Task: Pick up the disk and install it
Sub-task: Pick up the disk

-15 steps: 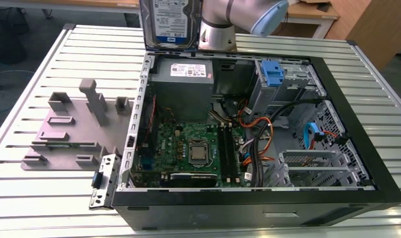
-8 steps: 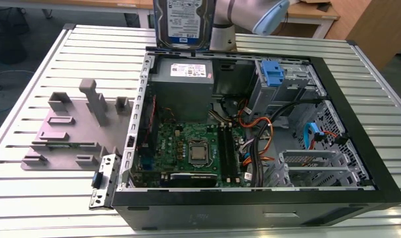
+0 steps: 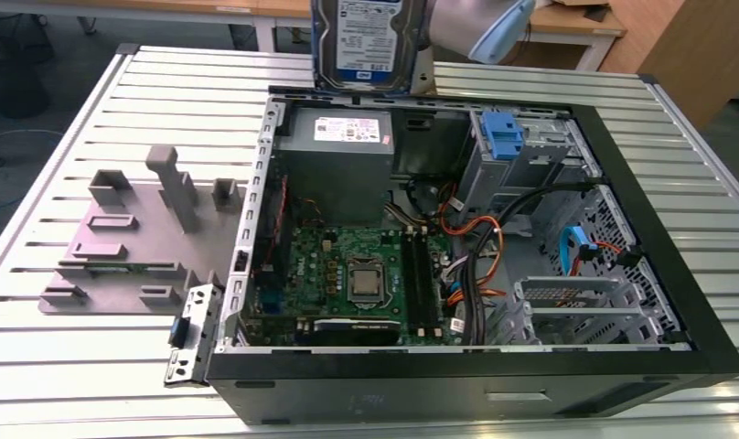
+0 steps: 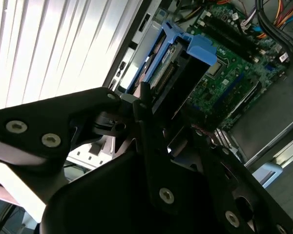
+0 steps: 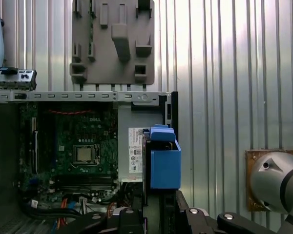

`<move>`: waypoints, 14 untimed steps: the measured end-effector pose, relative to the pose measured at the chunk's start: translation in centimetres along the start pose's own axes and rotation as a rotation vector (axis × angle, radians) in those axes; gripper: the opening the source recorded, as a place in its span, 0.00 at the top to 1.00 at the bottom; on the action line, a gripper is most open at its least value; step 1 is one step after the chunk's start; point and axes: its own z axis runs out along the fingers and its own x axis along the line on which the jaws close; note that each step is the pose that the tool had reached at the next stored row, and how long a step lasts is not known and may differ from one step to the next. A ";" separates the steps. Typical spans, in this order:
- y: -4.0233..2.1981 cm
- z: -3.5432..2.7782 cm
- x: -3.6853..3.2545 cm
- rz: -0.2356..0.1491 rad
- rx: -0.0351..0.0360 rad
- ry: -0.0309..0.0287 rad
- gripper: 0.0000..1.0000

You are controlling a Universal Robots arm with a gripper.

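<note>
Above the open computer case (image 3: 467,389), the gripper (image 4: 168,124) is clamped on the disk (image 3: 359,41) — holding it by its upper end so it hangs upright, blue carrier end (image 5: 164,161) leading, probably to suit a slide-in bay. The disk is clear of the case. Directly below sits the grey power supply (image 3: 339,133); the blue-fronted drive cage (image 3: 500,137) lies beside it — toward the exterior view's right.

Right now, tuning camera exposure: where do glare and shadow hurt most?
Second wrist view: the slatted table blows out to white, while the gripper holding the disk is near-black. First wrist view: bright streaks on the table. Exterior view: even light.
</note>
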 end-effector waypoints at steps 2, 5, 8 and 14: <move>-0.69 0.00 -0.02 0.000 0.0000 -0.0001 0.65; -1.72 -0.02 -0.06 0.000 -0.0001 0.0000 0.65; -2.71 -0.03 -0.09 0.000 -0.0001 0.0000 0.65; -4.64 -0.04 -0.16 0.000 -0.0002 0.0000 0.65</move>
